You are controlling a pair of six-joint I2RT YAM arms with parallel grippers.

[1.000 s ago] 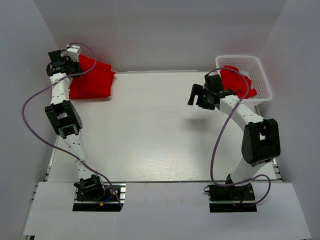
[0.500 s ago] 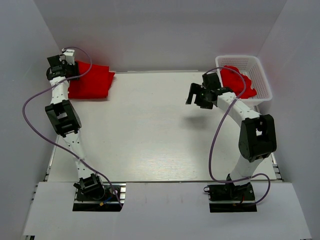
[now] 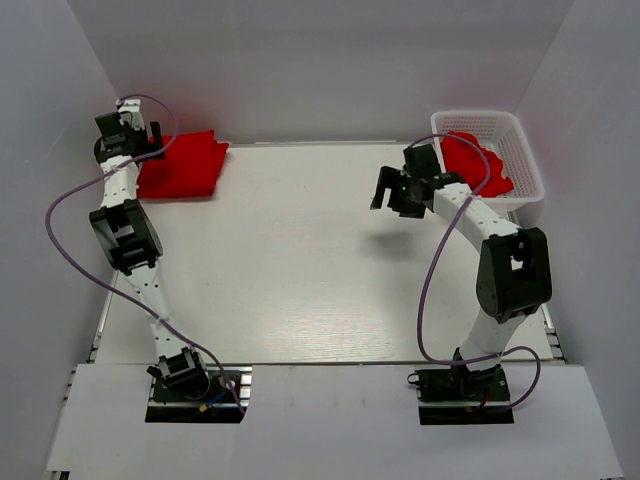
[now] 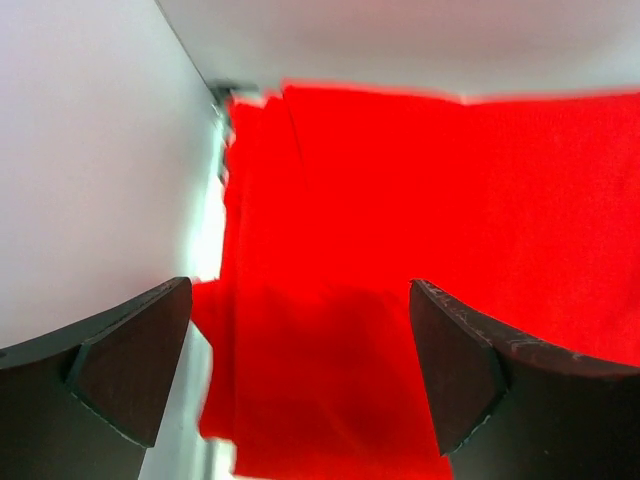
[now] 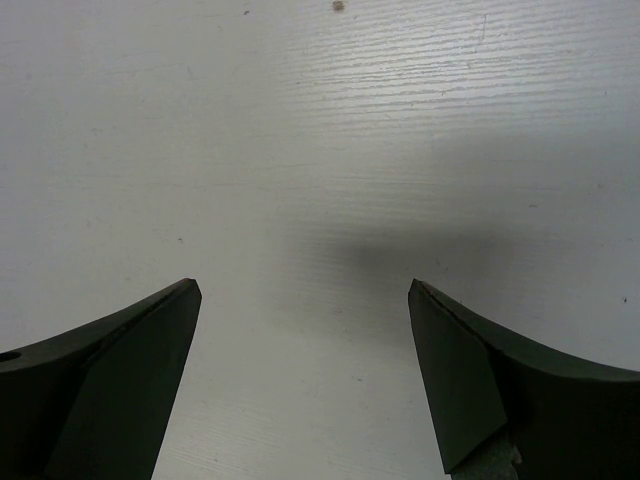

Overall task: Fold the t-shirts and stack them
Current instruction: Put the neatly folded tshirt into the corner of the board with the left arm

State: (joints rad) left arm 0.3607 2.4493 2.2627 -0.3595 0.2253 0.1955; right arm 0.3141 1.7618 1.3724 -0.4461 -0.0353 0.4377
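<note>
Left gripper [image 4: 300, 375] gapes above the far-left stack [image 3: 188, 165]; right gripper [image 5: 305, 380], also apart, should next fetch a shirt [image 3: 478, 162] from the basket [image 3: 531, 170].

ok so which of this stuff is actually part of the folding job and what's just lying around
Job: folded red t-shirts, far left corner; crumpled red t-shirt, far right.
Lying about: white lattice basket holding it; purple cables.

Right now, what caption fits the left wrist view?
Left gripper open over the folded red shirts, beside the wall.
</note>
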